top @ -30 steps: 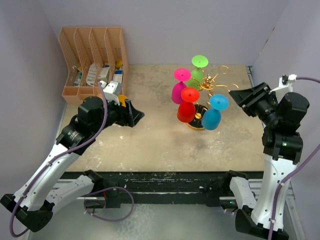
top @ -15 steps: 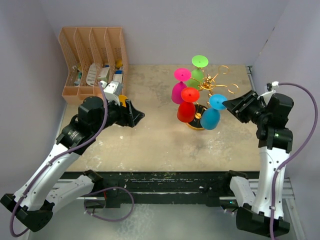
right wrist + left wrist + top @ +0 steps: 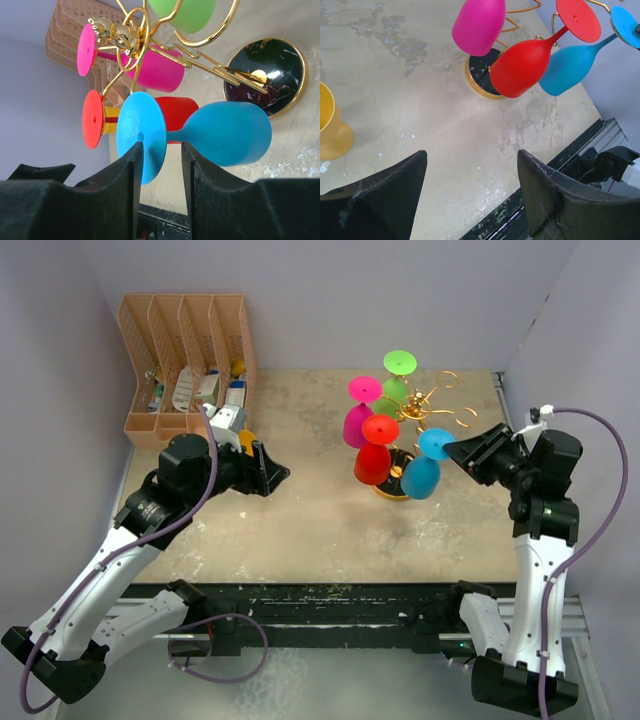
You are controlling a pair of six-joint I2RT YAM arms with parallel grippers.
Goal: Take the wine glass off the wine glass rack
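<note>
The gold wire wine glass rack (image 3: 425, 408) stands on a round dark base (image 3: 265, 75) at the table's back right. Several glasses hang on it upside down: green (image 3: 393, 395), pink (image 3: 357, 424), red (image 3: 372, 462) and blue (image 3: 423, 477). My right gripper (image 3: 456, 451) is closing at the blue glass's foot (image 3: 142, 135). In the right wrist view the gripper (image 3: 161, 146) straddles the lower edge of that foot, with the blue bowl (image 3: 230, 132) just beyond. My left gripper (image 3: 277, 472) is open and empty left of the rack, high over the table in its own view (image 3: 470, 152).
An orange slotted organizer (image 3: 185, 358) with small items stands at the back left. A yellow cup (image 3: 332, 131) sits on the table beside my left gripper. Grey walls close in both sides, and the table's front rail (image 3: 600, 160) lies near.
My right gripper has moved down until its jaws reach the blue glass's foot. The left arm has barely moved.
</note>
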